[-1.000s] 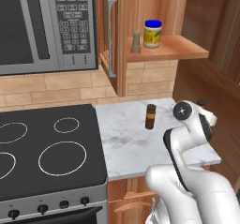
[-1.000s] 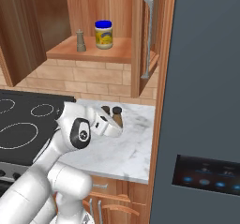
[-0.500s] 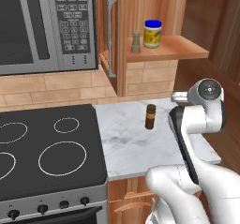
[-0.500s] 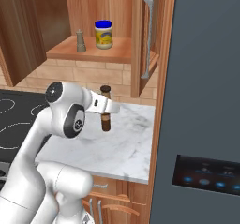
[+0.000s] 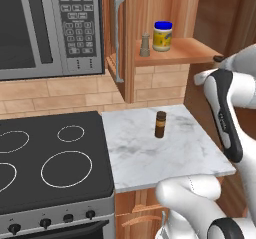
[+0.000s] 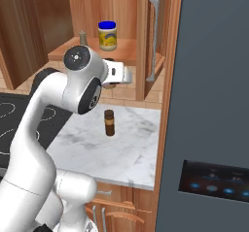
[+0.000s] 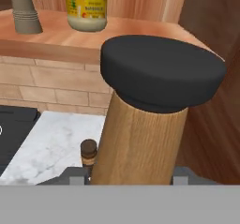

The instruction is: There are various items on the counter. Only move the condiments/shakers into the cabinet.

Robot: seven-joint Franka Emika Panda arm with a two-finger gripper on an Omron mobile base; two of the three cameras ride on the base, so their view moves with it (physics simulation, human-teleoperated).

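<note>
done: the yellow jar (image 5: 163, 36) and the beige shaker (image 5: 145, 45) stand side by side on the cabinet (image 5: 172, 53) shelf, door swung wide.
in hand: the tan shaker (image 7: 150, 124), dark top up, rides in the gripper (image 7: 126, 178), lifted level with the shelf edge and just in front of it, above the counter (image 5: 160, 155).
left: by my reading, one placement; the tan shaker has yet to be set on the shelf and let go.
stays put: the brown cylinder (image 5: 160, 124) stands upright mid-counter, no condiment, so it belongs where it is.
jaws: partly spread, pinching the tan shaker's wooden body low down, one tip either side; the tips themselves sit at the bottom edge of the hand view and are hard to make out.
nearby: microwave (image 5: 45, 28) and stovetop (image 5: 50, 158) to the left of the counter.
</note>
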